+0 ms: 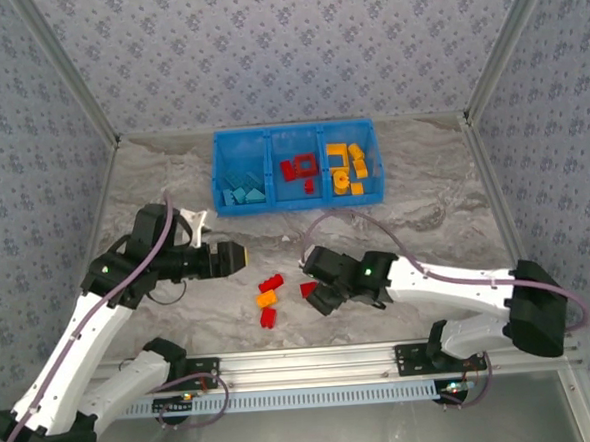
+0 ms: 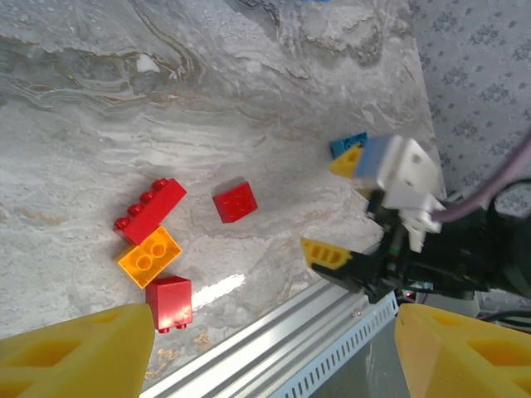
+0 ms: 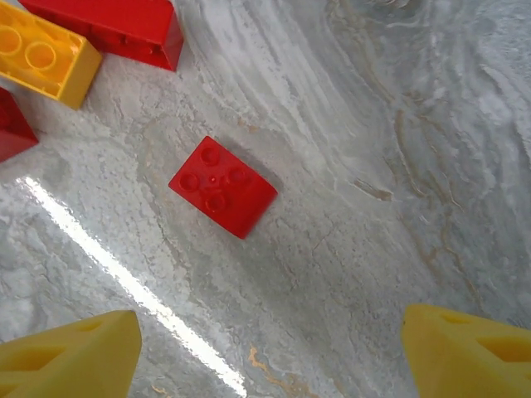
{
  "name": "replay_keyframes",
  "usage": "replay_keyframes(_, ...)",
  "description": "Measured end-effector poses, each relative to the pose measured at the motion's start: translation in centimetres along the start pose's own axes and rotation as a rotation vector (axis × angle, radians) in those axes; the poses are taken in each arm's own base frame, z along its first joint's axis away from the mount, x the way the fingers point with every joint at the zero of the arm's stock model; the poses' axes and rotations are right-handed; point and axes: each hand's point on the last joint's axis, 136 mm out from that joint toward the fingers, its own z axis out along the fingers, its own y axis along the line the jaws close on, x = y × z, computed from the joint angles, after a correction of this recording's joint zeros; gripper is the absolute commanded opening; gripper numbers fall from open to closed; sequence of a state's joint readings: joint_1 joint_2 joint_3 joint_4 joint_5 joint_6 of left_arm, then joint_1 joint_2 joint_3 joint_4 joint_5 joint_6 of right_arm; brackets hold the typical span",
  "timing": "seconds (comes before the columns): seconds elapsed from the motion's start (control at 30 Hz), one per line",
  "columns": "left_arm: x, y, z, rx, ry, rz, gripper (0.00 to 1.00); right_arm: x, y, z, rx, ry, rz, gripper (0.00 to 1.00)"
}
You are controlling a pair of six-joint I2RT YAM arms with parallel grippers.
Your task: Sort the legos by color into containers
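The left arm [image 1: 72,345] comes up from the lower left of the top view, bends at the elbow and reaches right toward the middle. The left gripper [image 1: 225,257] points right. In its wrist view its yellow fingers [image 2: 75,352] sit in the bottom corners, spread wide. The right arm [image 1: 449,282] comes from the lower right and stretches left, low and almost flat. The right gripper [image 1: 314,280] points left, and its fingers [image 3: 66,356] are spread wide too

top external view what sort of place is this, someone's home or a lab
Probably a robot lab test cell: patterned backdrop walls box in a marble-look table, and two arms are bolted to a metal rail at its near edge.
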State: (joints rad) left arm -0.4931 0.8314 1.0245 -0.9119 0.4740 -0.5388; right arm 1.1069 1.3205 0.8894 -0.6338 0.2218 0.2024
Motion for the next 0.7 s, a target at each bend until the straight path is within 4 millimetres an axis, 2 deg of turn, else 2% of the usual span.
replay_keyframes(0.2,0.6,-0.3,-0.4,0.027,-0.005,0.001,0.76,-1.2,-0.6,3.1,-0.032,0.125,-0.028,0.83)
replay_keyframes(0.37,0.8,-0.8,-0.5,0.052,0.003,0.001,0.76,-0.9,0.6,5.2,-0.063,0.209,-0.081,0.83)
replay_keyframes(0.7,1.7,-1.9,-1.5,0.126,-0.007,0.03,0.76,-0.9,1.3,8.5,-0.042,0.324,-0.183,0.79)
